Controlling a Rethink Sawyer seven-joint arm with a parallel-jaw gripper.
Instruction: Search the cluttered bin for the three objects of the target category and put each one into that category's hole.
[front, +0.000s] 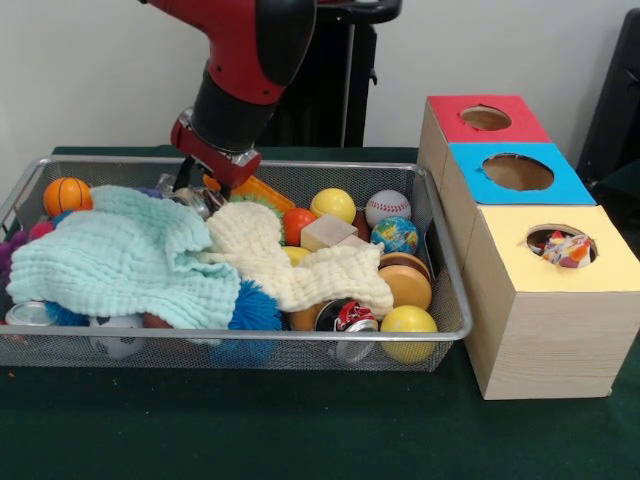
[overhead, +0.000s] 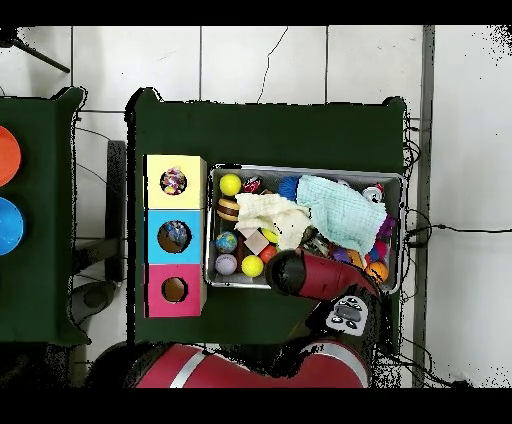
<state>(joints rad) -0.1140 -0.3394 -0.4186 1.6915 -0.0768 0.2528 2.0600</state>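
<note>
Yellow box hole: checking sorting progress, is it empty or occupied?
Occupied: a multicolored object sits in the yellow box hole.

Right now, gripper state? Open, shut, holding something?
Gripper: open, but whether it is holding something cannot be told; it is down in the bin behind the cloths, its fingertips hidden.

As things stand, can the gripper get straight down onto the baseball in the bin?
Probably yes. The baseball lies uncovered at the bin's far corner beside the boxes, clear of both cloths, with the yellow ball and globe ball close by. The gripper is low at the bin's far side and would have to shift across.
</note>
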